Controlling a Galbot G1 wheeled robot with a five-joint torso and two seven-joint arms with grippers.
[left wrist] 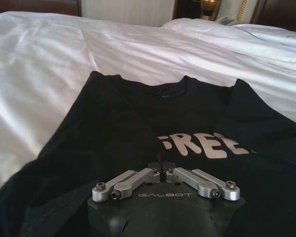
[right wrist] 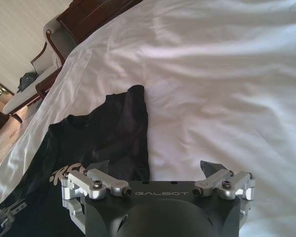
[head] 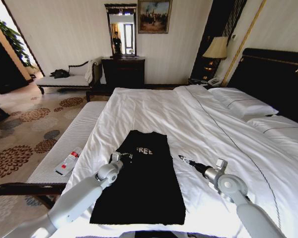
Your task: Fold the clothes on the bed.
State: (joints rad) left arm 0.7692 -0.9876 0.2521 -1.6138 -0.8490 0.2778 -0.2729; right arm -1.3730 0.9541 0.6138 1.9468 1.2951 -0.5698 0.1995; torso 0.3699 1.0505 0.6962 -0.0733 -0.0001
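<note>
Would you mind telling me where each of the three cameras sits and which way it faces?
Head view: on the robot's head, looking forward and down over the bed toward the far wall; both arms show, left gripper over the T-shirt, right gripper over the sheet beside it.
Left wrist view: on the left wrist, facing the shirt's collar and lettering; its shut gripper shows.
Right wrist view: on the right wrist, facing the shirt's sleeve and white sheet; its open gripper shows.
Shared: all three show the T-shirt.
</note>
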